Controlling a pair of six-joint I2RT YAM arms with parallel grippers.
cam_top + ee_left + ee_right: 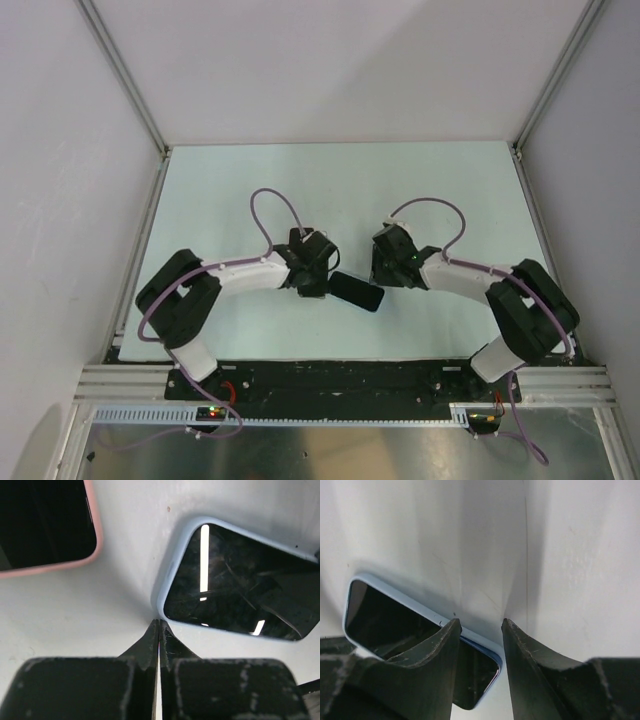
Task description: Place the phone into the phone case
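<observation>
A dark glossy phone (235, 585) lies flat on the table inside the rim of a light blue case (172, 565). In the top view it (358, 291) sits between my two grippers. My left gripper (159, 624) is shut and empty, with its tips at the table right by the case's near corner. It shows in the top view (322, 284). My right gripper (480, 625) is open and low over the other end of the phone (385, 615). Its left finger (445, 645) is over the screen and its right finger (520, 645) is outside the case rim (400, 596).
A second dark-screened phone in a pink case (45, 525) lies at the upper left of the left wrist view; the left arm hides part of it in the top view. The pale table (340, 190) is walled at the back and both sides.
</observation>
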